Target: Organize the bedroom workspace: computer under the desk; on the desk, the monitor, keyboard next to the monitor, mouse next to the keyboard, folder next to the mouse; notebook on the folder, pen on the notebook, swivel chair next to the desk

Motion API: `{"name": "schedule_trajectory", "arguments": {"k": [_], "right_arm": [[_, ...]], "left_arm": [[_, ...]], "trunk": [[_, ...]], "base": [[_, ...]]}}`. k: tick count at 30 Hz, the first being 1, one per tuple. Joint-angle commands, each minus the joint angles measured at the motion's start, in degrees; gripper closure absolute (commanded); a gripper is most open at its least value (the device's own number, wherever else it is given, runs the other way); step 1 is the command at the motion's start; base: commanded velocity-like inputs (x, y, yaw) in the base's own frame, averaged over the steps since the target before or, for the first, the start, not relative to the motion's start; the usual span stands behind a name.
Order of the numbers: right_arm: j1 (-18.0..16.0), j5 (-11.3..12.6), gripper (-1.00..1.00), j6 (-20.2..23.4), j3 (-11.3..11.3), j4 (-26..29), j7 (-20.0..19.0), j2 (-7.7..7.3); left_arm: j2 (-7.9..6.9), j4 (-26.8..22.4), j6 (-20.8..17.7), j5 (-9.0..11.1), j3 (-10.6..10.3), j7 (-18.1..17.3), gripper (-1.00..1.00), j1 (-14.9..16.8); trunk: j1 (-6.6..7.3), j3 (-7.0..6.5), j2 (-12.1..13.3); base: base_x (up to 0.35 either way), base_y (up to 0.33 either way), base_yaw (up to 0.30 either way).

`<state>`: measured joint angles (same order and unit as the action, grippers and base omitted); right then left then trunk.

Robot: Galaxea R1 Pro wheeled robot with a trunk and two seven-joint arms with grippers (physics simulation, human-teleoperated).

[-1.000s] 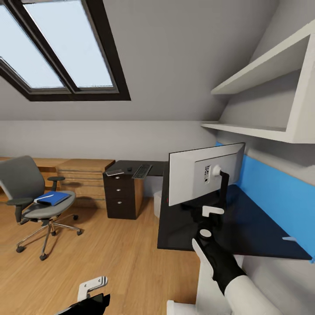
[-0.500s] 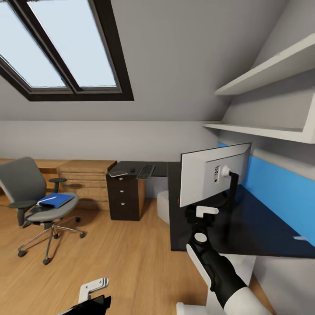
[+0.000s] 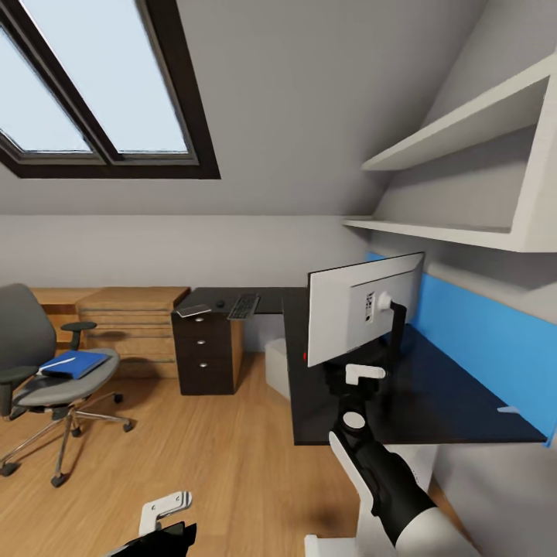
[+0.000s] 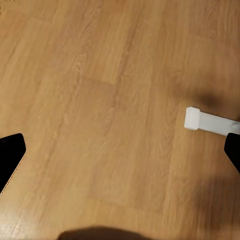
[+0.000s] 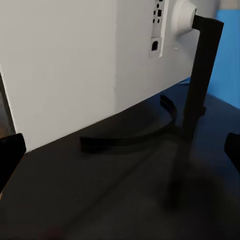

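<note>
Right wrist view has the right gripper [image 5: 120, 150] spread wide, empty, aimed at the monitor [image 5: 75, 60] from behind, its stand on the desk [image 5: 100, 200]. Monitor placement looks done, I'd say. Left gripper [image 4: 120, 155] gapes over bare floor. Next comes the keyboard [image 3: 244, 305] on the far desk section; folder [image 3: 71, 363] waits on the swivel chair [image 3: 66, 387].

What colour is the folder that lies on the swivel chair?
The folder is blue, with a white edge of paper; the head view shows it best.
</note>
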<state>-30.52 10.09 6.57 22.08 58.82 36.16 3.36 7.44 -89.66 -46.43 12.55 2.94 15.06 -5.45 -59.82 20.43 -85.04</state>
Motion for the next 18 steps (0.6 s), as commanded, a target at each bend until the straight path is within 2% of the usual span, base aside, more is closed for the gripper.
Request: {"name": "schedule_trajectory", "arguments": {"k": [1,4,13,18], "right_arm": [[-0.06,0.20,-1.00,0.38,0.55,0.07,0.40,-0.02],[-0.06,0.12,-1.00,0.38,1.58,0.07,0.40,-0.02],[0.17,0.11,-1.00,0.33,1.73,0.07,0.37,-0.28],[0.19,-0.38,-1.00,0.30,1.74,-0.01,0.29,-0.35]], "left_arm": [[0.03,-0.08,-0.15,0.62,0.05,0.39,-1.00,0.01],[0.03,-0.08,-0.15,0.63,0.05,0.33,-1.00,0.01],[-0.01,-0.08,-0.15,0.63,0.05,0.34,-1.00,0.01],[0.02,-0.08,-0.11,0.63,0.05,0.32,-1.00,0.01]], "trunk": [[-0.01,0.06,-0.04],[-0.01,0.06,-0.04],[-0.01,0.06,-0.04],[-0.01,0.06,-0.04]], "base": [[0.000,0.258,-0.013],[0.000,0.208,-0.003],[0.001,0.031,0.000],[0.113,0.136,0.000]]}}
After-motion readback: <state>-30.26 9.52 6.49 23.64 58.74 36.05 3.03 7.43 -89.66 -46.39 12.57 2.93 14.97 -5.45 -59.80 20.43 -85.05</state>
